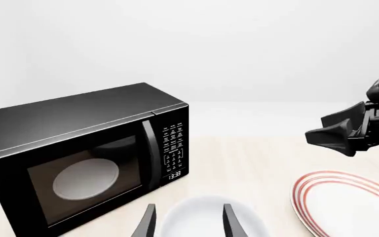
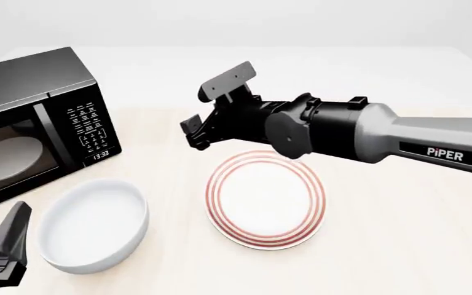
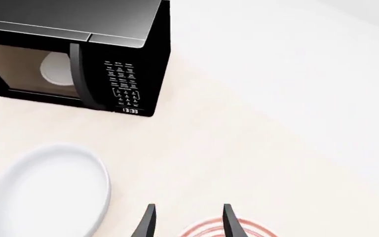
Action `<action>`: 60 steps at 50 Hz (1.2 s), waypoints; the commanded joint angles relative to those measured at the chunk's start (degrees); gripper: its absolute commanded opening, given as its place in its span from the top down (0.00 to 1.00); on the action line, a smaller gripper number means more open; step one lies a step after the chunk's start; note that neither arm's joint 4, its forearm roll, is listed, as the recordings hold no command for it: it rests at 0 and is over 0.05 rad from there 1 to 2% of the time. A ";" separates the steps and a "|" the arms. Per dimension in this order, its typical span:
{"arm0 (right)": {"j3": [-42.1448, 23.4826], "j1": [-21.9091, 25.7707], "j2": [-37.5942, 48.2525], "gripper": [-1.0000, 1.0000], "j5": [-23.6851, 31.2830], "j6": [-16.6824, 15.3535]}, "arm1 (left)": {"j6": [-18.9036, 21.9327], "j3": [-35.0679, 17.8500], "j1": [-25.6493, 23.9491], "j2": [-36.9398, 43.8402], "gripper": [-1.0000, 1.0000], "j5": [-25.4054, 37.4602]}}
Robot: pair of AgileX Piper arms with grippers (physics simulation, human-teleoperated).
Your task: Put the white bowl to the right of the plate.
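White bowl [image 2: 93, 224] sits left of plate [image 2: 267, 206].

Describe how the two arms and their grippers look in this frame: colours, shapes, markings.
The right arm has a glossy black tubular forearm with white "PiPER" lettering and a black rounded wrist joint. The right gripper is black and angular, with wedge-shaped fingers. Of the left gripper, only a dark grey wedge finger shows. No cables are visible.

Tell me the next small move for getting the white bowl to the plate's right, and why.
Probably lower the left gripper onto the near rim of the glossy, deep white bowl. The bowl sits left of the flat red-ringed plate, beside the black microwave. The left fingers are open and already straddle the bowl in the wrist view, while the right gripper hovers above the plate's far side.
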 commanded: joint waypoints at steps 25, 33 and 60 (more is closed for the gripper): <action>-11.41 7.02 10.13 0.00 5.85 0.66 | 0.00 0.00 0.00 0.00 0.00 0.00; -12.26 8.34 11.93 0.00 5.73 1.24 | 0.00 0.00 0.00 0.00 0.00 0.00; -18.75 12.46 18.55 0.00 6.96 5.03 | 0.00 0.00 0.00 0.00 0.00 0.00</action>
